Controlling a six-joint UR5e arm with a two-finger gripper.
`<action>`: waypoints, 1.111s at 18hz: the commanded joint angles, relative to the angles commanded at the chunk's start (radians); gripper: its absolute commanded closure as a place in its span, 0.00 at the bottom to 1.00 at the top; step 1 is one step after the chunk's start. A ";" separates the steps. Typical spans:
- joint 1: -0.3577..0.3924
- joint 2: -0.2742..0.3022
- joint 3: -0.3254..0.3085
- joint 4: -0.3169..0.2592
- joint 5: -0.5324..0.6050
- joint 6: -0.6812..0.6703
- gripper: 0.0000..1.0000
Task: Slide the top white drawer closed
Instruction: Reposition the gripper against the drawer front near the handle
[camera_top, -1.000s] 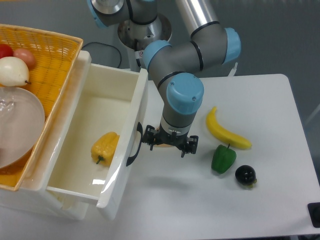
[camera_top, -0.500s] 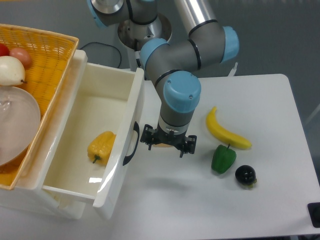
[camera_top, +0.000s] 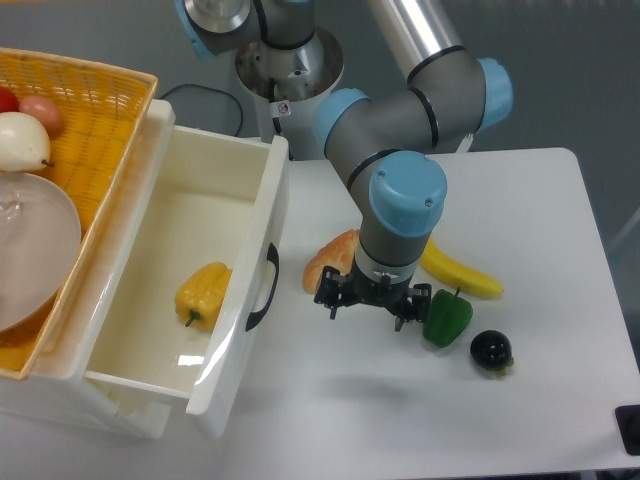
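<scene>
While the top white drawer (camera_top: 190, 290) stands pulled out at 9 o'clock, a yellow bell pepper (camera_top: 203, 293) lies inside it. The gripper (camera_top: 372, 302) hangs above the table (camera_top: 400, 400), apart from the black handle (camera_top: 262, 288), jaws spread, holding nothing. At 3 o'clock lies a green pepper (camera_top: 446, 317).

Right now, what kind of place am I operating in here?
Most likely a robotics lab bench set up for manipulation trials, not a real kitchen. The arm's base is bolted at the edge of a plain white table, and glossy toy-like produce, a banana and a green pepper, lies beside the top white drawer.
</scene>
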 joint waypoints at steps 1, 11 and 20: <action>-0.003 -0.002 0.000 -0.002 0.003 0.000 0.00; -0.052 -0.032 -0.038 0.002 0.028 0.000 0.00; -0.061 -0.029 -0.048 -0.005 0.020 0.000 0.00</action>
